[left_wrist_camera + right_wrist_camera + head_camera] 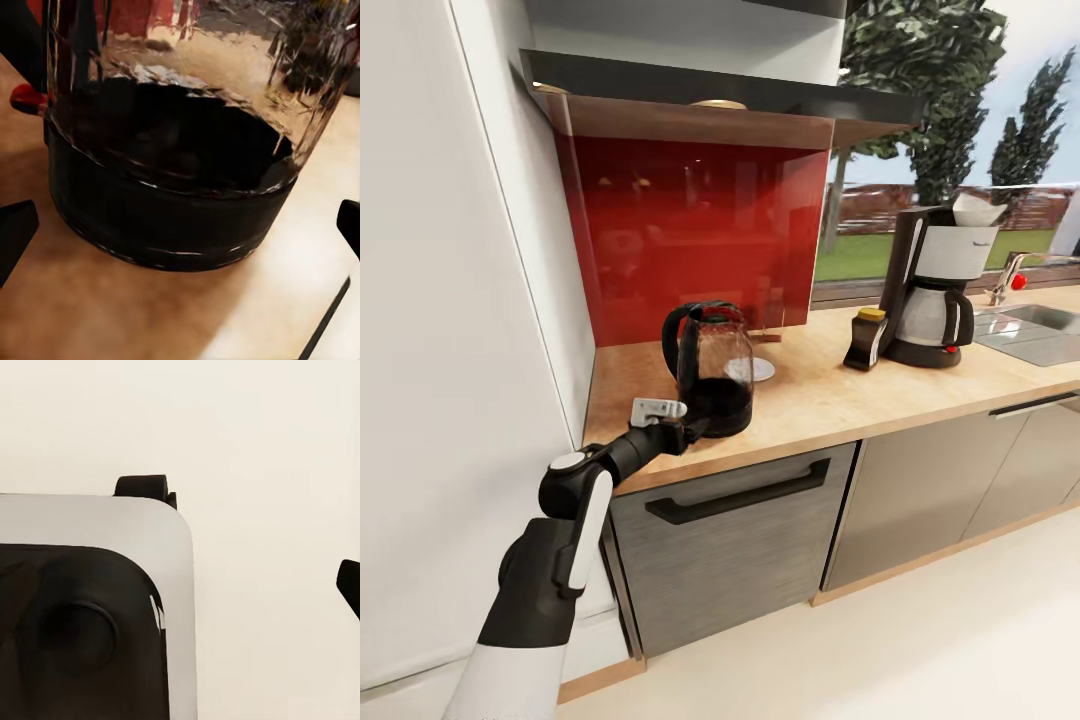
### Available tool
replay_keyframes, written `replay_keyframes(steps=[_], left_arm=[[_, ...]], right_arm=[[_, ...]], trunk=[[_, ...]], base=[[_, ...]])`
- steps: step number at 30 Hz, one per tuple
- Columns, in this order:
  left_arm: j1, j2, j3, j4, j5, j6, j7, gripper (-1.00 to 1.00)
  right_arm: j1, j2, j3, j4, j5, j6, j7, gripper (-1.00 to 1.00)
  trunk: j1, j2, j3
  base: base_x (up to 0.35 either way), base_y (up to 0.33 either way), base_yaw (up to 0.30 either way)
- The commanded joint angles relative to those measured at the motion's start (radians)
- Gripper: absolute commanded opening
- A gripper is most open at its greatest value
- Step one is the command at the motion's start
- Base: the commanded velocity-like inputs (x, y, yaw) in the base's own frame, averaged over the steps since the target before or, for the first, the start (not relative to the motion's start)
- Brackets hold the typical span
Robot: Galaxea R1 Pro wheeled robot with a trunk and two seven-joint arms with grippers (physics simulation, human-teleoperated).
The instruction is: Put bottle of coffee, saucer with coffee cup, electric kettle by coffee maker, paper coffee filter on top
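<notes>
From the head view, the kettle [712,368] stands at the worktop's [820,390] left end, well apart from the coffee maker [932,290] far right; the left claw [695,428] reaches its base. The left wrist view shows spread, released fingertips [15,229] flanking the kettle [172,165]. Next it must close, then carry right. The right wrist view doesn't settle that claw's state.

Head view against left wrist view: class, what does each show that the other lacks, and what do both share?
Head view alone: the coffee maker with the paper coffee filter on top, the bottle of coffee beside it, and the red back panel.
Left wrist view alone: the open jaws' dark tips at the picture's edges.
Both: the electric kettle standing on the kitchen countertop.
</notes>
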Motion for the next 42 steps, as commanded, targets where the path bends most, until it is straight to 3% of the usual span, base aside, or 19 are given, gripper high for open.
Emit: replay_keyframes(steps=[1,4,10,15,20,25,35,42], left_arm=[[-0.002,-0.001,0.001,-0.001,0.0,0.007,-0.002,1.0],[-0.003,-0.001,0.001,-0.001,-0.018,0.008,-0.002,1.0],[-0.004,-0.001,0.001,-0.001,-0.108,0.009,-0.002,1.0],[-0.005,-0.001,0.001,-0.003,-0.128,0.009,-0.002,1.0],[-0.005,-0.001,0.003,-0.005,-0.136,0.009,0.002,1.0],[-0.005,-0.001,0.005,-0.006,-0.136,0.009,0.111,1.0],[-0.005,-0.001,0.006,-0.006,-0.136,0.005,0.173,1.0],[-0.005,-0.001,0.006,-0.006,-0.136,0.005,0.249,1.0]], right_arm=[[-0.001,0.0,0.001,0.001,-0.007,-0.003,0.005,1.0],[-0.001,0.0,0.001,0.001,-0.007,-0.003,0.005,1.0],[-0.001,0.0,0.001,0.001,-0.007,-0.003,0.005,1.0],[-0.001,0.0,0.001,0.001,-0.007,-0.003,0.005,1.0],[-0.001,0.0,0.001,0.001,-0.007,-0.003,0.005,1.0],[-0.001,0.0,0.001,0.001,-0.007,-0.003,0.005,1.0],[-0.001,0.0,0.001,0.001,-0.007,-0.003,0.005,1.0],[-0.001,0.0,0.001,0.001,-0.007,-0.003,0.005,1.0]], trunk=[[0.0,0.0,-0.001],[0.0,0.0,-0.001],[0.0,0.0,-0.001],[0.0,0.0,-0.001],[0.0,0.0,-0.001],[0.0,0.0,-0.001],[0.0,0.0,-0.001],[0.0,0.0,-0.001]], base=[[0.0,0.0,0.0],[0.0,0.0,0.0],[0.0,0.0,0.0],[0.0,0.0,0.0],[0.0,0.0,0.0],[0.0,0.0,0.0],[0.0,0.0,0.0],[0.0,0.0,0.0]])
